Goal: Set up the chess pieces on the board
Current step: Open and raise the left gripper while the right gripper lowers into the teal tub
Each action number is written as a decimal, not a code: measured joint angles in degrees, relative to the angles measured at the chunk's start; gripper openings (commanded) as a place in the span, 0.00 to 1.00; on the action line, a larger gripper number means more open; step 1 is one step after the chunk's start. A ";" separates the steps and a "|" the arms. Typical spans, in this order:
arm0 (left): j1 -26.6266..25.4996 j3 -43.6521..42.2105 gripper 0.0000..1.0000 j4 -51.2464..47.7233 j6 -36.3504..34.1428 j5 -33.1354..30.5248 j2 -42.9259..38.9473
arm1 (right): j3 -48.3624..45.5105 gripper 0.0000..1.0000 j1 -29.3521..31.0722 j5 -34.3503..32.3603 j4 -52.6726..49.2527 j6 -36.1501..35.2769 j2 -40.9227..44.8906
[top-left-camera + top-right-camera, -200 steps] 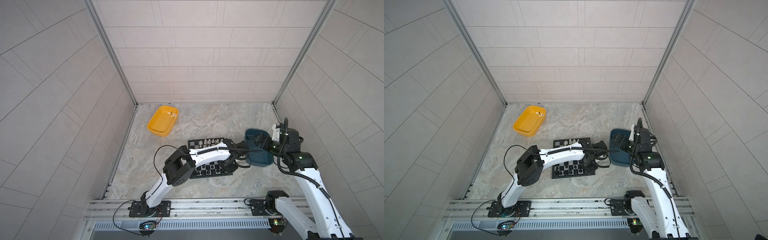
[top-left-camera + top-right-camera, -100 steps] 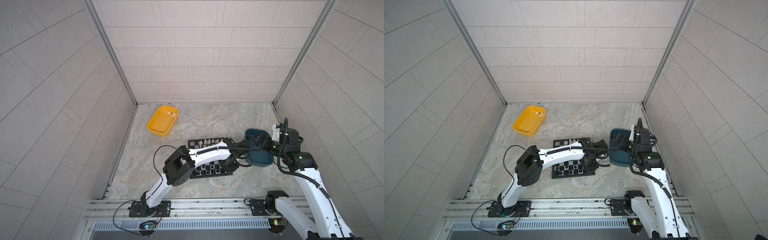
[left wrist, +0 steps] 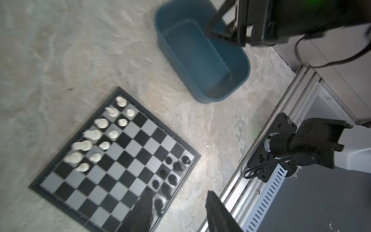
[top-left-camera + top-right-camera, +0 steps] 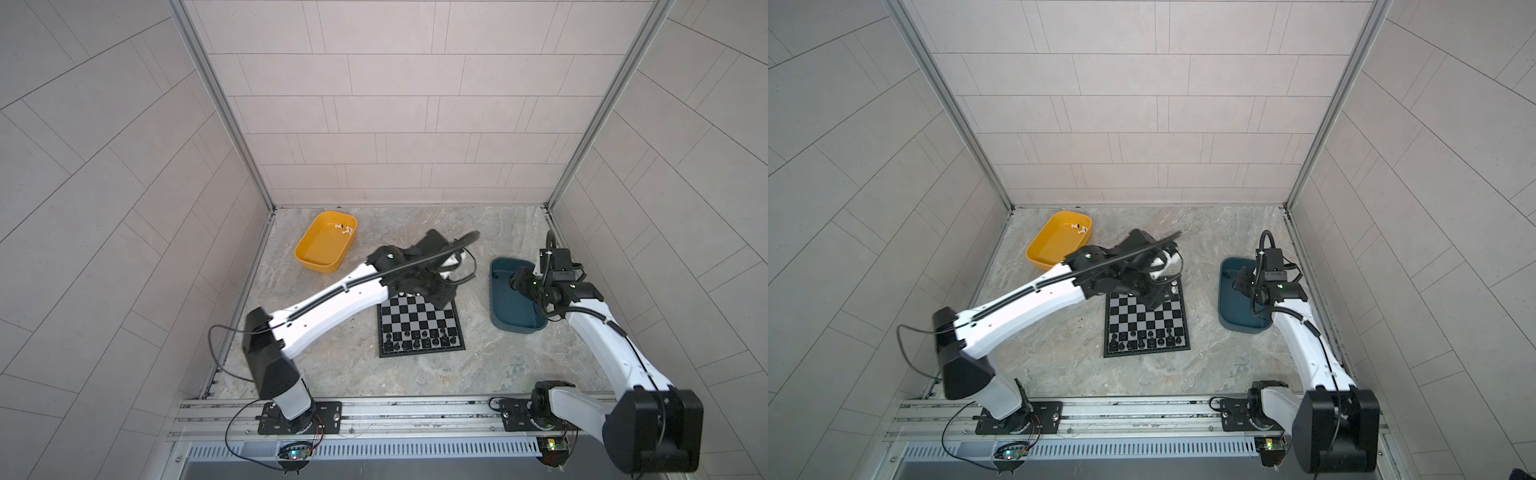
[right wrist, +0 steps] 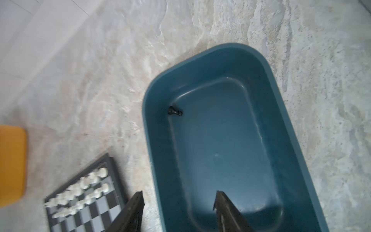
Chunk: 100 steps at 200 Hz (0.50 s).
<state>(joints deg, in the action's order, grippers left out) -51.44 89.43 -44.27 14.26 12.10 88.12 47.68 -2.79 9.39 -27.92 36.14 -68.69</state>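
Since a second ago the left arm has lifted and drawn back from the right side of the board toward its far edge, while the right arm has kept its place over the teal tray. At the far left of the marbled tabletop, the shallow yellow plastic tray (image 4: 318,253) holds a few loose white pieces (image 4: 342,228) bunched in its far corner. On the right, the deeper teal plastic tray (image 5: 220,150) holds a single black piece (image 5: 175,111) lying on its side against one wall. The small square chessboard with black and light-grey squares and a thin black border (image 4: 417,318) lies flat between the two trays, near the middle. Tiny black chessmen (image 4: 419,338) stand in two rows along its near edge. Tiny white chessmen (image 3: 100,134) stand in two rows along the far edge, with the squares at one end bare; motion blur softens their shapes. The left gripper (image 3: 179,192) hovers above the board with its jaws partly apart and nothing between them. The right gripper (image 5: 179,192) hangs over the teal tray's board-side wall, jaws likewise parted and empty.
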 measured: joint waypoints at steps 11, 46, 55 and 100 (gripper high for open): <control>4.07 -7.04 0.71 4.35 0.96 1.07 -6.12 | 1.40 0.52 0.00 -0.90 1.14 -0.85 -5.60; 11.37 -22.12 0.78 11.89 2.99 5.60 -14.91 | 13.09 0.59 0.04 -2.12 0.39 -6.27 -23.45; 11.93 -23.85 0.78 12.87 3.04 6.21 -15.37 | 16.04 0.60 0.15 -2.49 0.46 -7.72 -27.10; 12.11 -27.36 0.79 16.20 2.40 6.88 -18.12 | 20.90 0.62 0.68 -3.08 -0.72 -12.26 -36.00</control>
<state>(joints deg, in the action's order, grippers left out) -39.33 62.06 -28.08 16.67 18.98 70.00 68.58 -2.11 6.31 -28.64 23.88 -104.68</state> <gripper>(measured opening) 0.788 0.604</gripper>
